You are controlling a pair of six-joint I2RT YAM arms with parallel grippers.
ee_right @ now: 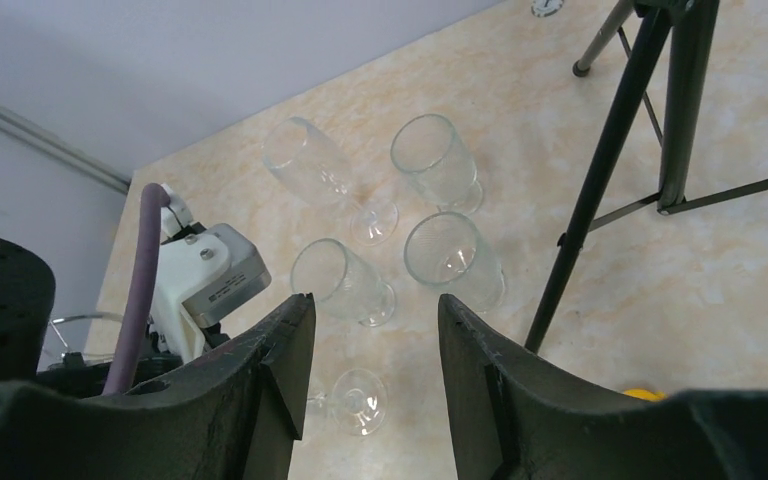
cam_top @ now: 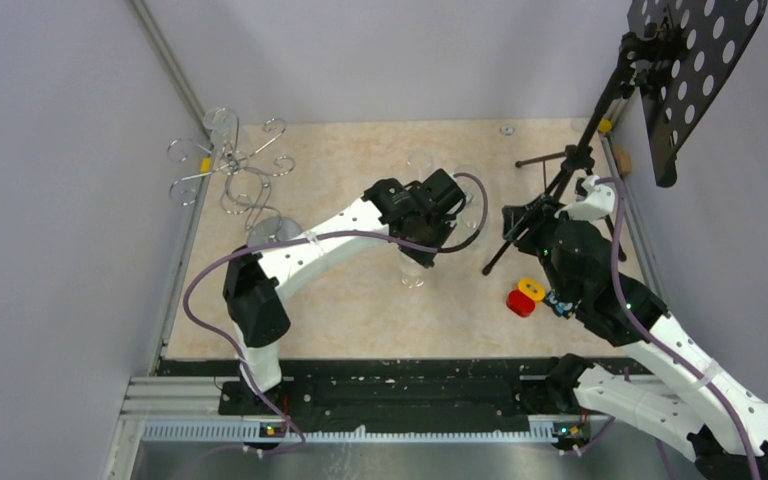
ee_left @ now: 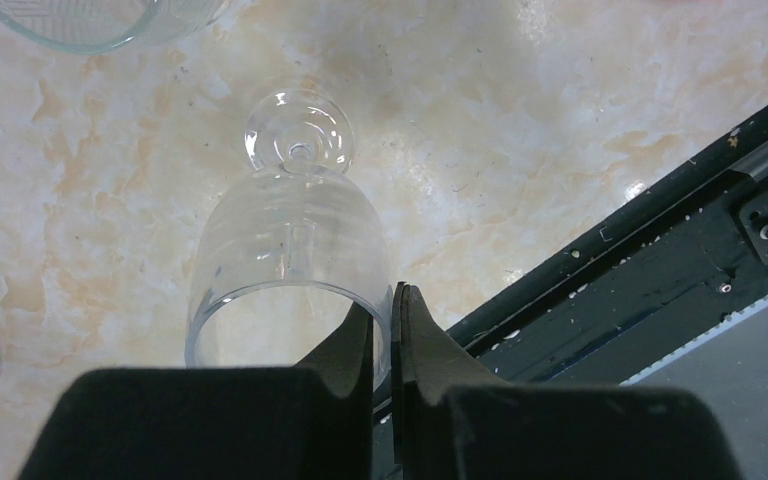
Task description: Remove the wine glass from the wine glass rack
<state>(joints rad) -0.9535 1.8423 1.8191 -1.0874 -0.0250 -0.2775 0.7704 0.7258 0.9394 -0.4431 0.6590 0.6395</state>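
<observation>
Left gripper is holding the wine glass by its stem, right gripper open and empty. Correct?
Not the stem: the left wrist view shows the left gripper pinching the wine glass by its rim. The right gripper is open and empty.

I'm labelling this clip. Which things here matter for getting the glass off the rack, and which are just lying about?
Job: rack; wine glass, pinched at its rim by the left gripper.
Lying about: other glasses on the table; music stand; red and yellow object; open right gripper.
</observation>
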